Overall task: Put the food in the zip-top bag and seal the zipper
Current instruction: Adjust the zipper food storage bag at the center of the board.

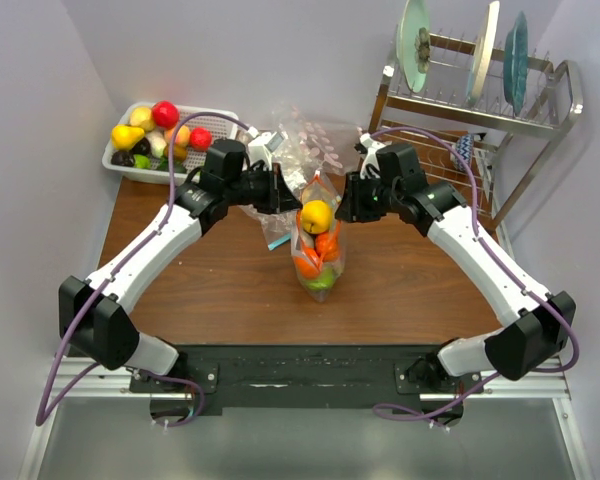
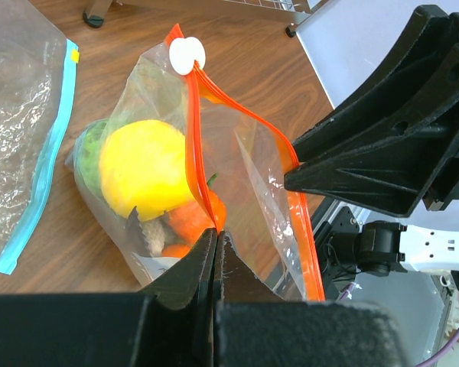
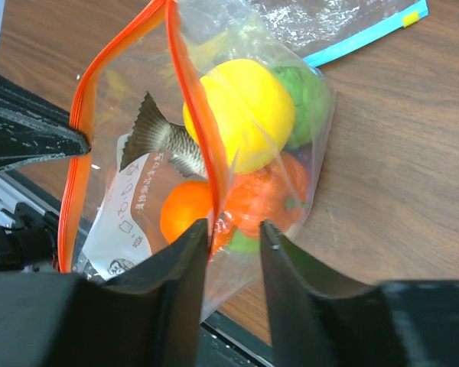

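The zip-top bag [image 1: 318,262] holds toy fruit [image 1: 316,215]; its zipper [image 2: 196,145] gapes unsealed. The left pincer [image 2: 216,233] clamps it from nine o'clock; the right pincer [image 3: 233,229] stands parted.

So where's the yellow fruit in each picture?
Top: yellow fruit, centre, near the bag's top.
Left wrist: left of centre, inside the bag.
Right wrist: upper middle, inside the bag.
Shared landmark: the blue strip beside the bag.

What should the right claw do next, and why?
Probably close the right claw on the zipper. Its jaws stand apart with the zipper reaching the gap between them. The left claw pinches the zipper, the food is inside the bag, and the bag's mouth gapes.
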